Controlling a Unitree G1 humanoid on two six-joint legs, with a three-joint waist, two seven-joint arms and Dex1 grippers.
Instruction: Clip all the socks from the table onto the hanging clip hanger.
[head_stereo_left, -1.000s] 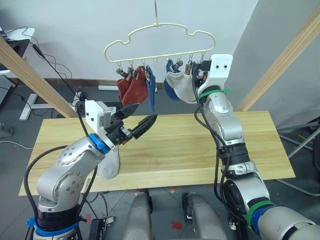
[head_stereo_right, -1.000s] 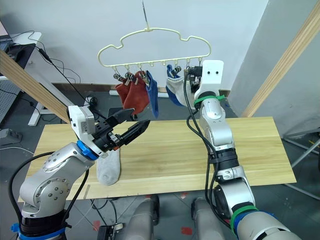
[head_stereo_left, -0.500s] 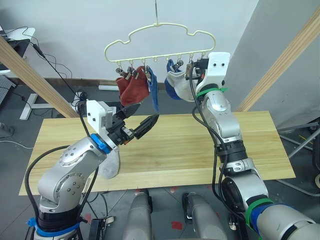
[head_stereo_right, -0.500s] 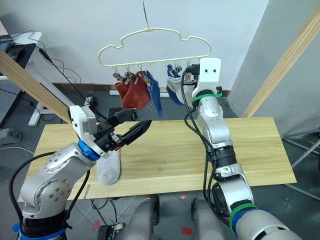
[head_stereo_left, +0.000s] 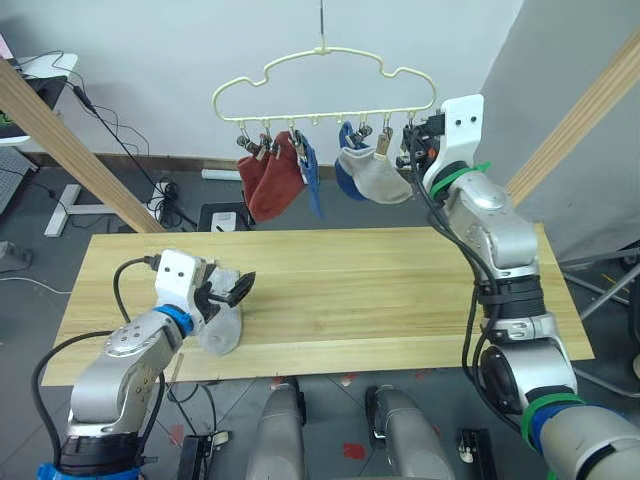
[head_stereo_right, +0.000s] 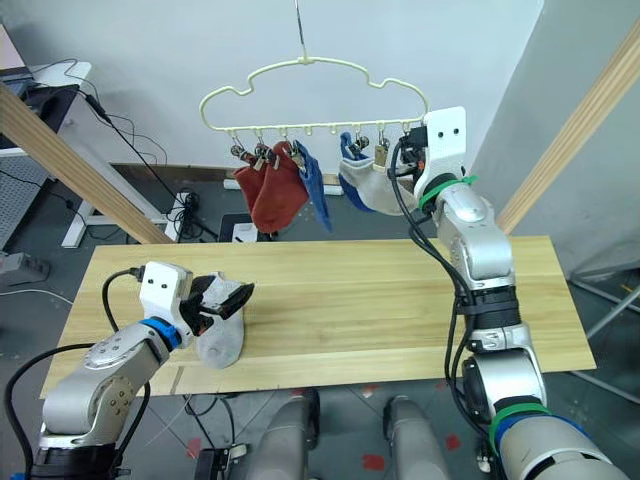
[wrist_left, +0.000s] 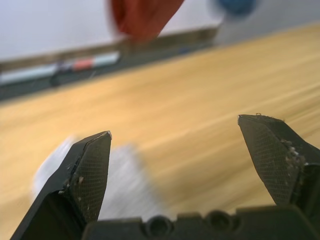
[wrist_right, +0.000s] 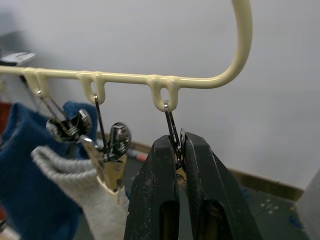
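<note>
A long light yellowish plank table (head_stereo_left: 400, 290) stands before a pale wall, the cloud-shaped pale yellow wire clip hanger (head_stereo_left: 325, 88) hanging above it with five socks already clipped; the right gripper (wrist_right: 176, 155) is clenched on the last free dark metal clip (wrist_right: 172, 131), likely squeezing it open for the final sock; the left gripper (wrist_left: 185, 160), jaws spread wide, sits low over the light grey knit sock (head_stereo_right: 222, 338) lying near the table's left front, having dropped from mid-air a second ago.
</note>
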